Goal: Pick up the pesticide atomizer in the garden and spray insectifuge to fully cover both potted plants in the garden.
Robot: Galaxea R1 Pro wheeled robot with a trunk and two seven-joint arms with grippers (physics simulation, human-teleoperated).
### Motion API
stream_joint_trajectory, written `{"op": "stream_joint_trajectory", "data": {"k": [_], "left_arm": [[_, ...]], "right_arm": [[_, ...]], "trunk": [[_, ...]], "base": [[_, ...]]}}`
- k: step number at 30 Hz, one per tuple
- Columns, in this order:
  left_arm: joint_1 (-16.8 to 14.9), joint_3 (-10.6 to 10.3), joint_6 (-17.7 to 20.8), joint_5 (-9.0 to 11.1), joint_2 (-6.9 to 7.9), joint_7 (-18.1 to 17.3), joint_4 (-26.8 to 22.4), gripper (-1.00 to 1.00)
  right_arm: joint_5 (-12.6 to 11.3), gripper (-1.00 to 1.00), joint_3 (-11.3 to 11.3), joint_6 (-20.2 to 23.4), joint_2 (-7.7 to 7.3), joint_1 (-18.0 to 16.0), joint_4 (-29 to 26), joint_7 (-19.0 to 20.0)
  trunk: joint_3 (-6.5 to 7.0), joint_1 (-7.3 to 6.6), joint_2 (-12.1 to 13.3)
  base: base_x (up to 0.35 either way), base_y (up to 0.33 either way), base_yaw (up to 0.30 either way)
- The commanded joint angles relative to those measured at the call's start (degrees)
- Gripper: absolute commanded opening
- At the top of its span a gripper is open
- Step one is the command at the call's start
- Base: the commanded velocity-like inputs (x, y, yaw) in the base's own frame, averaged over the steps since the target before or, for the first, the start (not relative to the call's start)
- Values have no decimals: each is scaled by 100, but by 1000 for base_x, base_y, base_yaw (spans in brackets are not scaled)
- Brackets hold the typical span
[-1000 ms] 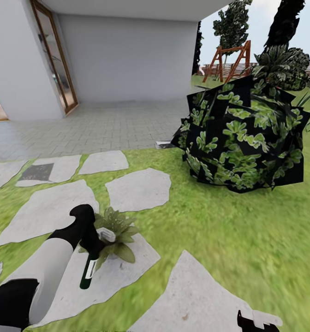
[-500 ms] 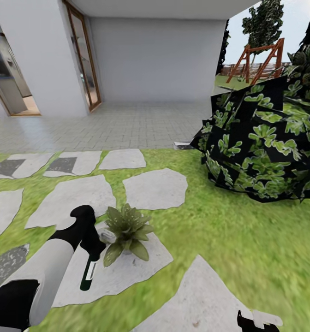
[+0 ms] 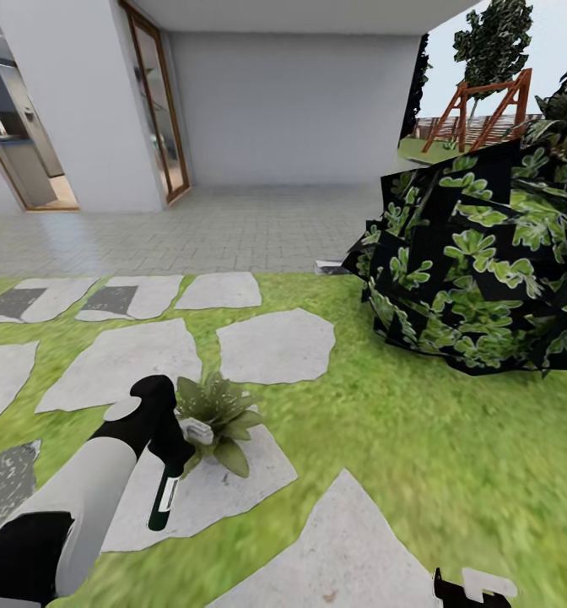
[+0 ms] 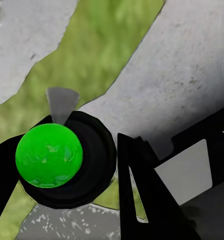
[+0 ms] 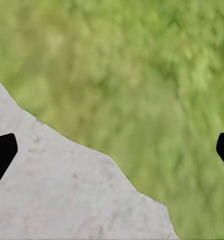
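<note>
- The left gripper [image 3: 175,460] is clenching the pesticide atomizer [image 3: 163,500], bottle hanging down over a stone slab [image 3: 224,498], its grey head just beside the potted plant [image 3: 216,414].
- The right gripper [image 5: 112,145] is sitting spread open over the lawn [image 3: 418,456], holding nothing.
- I'd be aiming the nozzle square at the rosette and sweeping across every leaf.

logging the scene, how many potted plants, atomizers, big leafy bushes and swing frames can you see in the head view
potted plant: 1
pesticide atomizer: 1, in the left gripper
big dark leafy bush: 1
wooden swing frame: 1
total: 4
</note>
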Motion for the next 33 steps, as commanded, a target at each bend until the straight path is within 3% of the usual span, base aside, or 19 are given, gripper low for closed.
{"op": "stream_joint_trajectory", "data": {"k": [1, 16, 22, 33], "left_arm": [[-4, 14, 65, -57, -5, -56, -14, -100], [-20, 22, 94, -57, 56, -52, -48, -100], [-4, 13, 111, -90, 76, -2, -57, -100], [-1, 42, 124, -215, 73, 12, -57, -100]], "right_arm": [[60, 100, -33, -15, 0, -5, 11, -27], [61, 100, -29, -18, -3, -5, 11, -27], [61, 100, -25, -18, 6, -5, 11, -27], [63, 100, -24, -17, 8, -5, 11, -27]], "trunk": [[-5, -1, -2], [-5, -1, -2], [-5, -1, -2], [-5, -1, -2]], "base": [[56, -273, 0], [31, -273, 7], [116, -208, 238], [72, -10, 278]]}}
